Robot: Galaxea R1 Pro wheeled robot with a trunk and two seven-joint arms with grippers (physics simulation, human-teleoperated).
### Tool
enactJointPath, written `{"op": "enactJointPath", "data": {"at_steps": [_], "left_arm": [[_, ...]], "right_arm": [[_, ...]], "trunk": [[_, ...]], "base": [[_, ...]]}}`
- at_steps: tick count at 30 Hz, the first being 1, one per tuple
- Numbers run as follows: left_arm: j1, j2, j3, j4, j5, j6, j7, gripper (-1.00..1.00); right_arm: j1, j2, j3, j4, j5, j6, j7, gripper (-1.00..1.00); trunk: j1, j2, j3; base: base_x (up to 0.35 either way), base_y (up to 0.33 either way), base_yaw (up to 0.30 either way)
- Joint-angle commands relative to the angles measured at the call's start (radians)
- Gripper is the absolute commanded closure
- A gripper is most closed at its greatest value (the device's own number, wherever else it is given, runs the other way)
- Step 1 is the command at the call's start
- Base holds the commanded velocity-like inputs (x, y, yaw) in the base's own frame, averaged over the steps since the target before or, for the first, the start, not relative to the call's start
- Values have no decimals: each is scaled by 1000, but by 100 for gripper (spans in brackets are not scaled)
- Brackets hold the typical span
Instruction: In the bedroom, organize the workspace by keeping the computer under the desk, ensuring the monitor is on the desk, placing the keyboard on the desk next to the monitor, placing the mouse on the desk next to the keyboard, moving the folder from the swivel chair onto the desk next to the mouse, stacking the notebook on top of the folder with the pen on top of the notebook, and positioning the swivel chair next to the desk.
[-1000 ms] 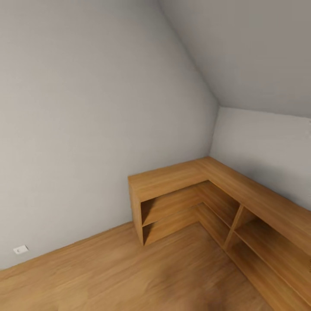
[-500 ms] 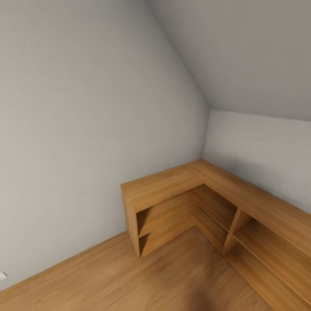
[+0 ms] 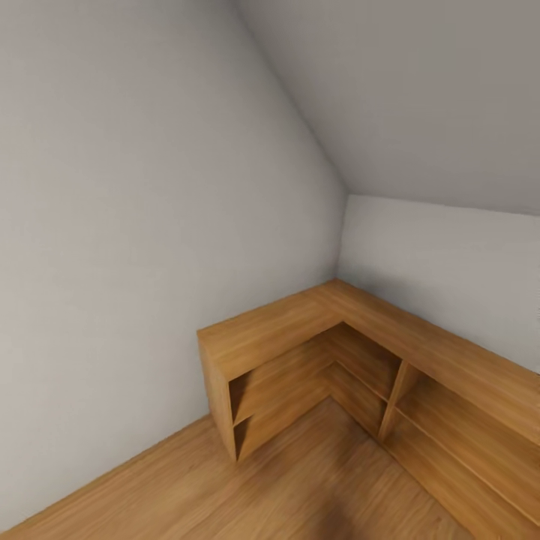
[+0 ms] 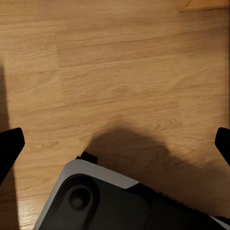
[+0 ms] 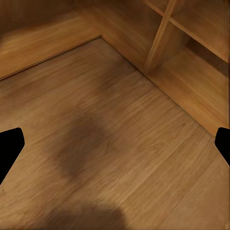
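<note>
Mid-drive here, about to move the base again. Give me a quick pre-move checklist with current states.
1. Task items in sight: not ok; head view shows an L-shaped wooden shelf unit in a corner, not the black-topped desk.
2. Left gripper empty: ok, fingertips apart over bare floor.
3. Right gripper empty: ok, fingertips apart.
4. Room ahead: not ok; grey walls and shelving block the way.
5. Base free of obstacles: cannot tell.

My head view cuts the L-shaped wooden shelf unit (image 3: 300,330) off at the right edge, so I can't see where its long arm ends. On both wrist cameras I get the dark fingertips (image 4: 10,143) (image 5: 9,143) at the edges. The robot base (image 4: 96,201) is cropped too.
</note>
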State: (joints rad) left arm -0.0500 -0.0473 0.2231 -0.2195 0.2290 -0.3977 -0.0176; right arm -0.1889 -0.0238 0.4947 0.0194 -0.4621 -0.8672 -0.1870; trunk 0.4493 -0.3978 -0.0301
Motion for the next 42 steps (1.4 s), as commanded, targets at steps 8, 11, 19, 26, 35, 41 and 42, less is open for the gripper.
{"op": "enactJointPath", "data": {"at_steps": [8,11,19,26,35,41,42], "left_arm": [[-1,0,1,0,6,-3,-2,-100],[-1,0,1,0,6,-3,-2,-100],[-1,0,1,0,6,-3,-2,-100],[-1,0,1,0,6,-3,-2,-100],[-1,-1,1,0,6,-4,-2,-100],[-1,-1,1,0,6,-3,-2,-100],[-1,0,1,0,6,-3,-2,-100]], "right_arm": [[-1,1,9,2,-3,-3,-6,-100],[-1,1,9,2,-3,-3,-6,-100],[-1,1,10,1,-4,-1,-6,-100],[-1,1,10,1,-4,-1,-6,-100],[-1,1,10,1,-3,-1,-6,-100],[-1,1,10,2,-3,-1,-6,-100],[-1,1,10,2,-3,-1,-6,-100]], "trunk": [[1,-2,7],[1,-2,10],[1,-2,9],[1,-2,4],[1,-2,2],[1,-2,3],[1,-2,3]], "base": [[2,4,-178],[0,0,-203],[0,0,-241],[0,0,-230],[114,0,-53],[243,0,-64],[93,0,-182]]}}
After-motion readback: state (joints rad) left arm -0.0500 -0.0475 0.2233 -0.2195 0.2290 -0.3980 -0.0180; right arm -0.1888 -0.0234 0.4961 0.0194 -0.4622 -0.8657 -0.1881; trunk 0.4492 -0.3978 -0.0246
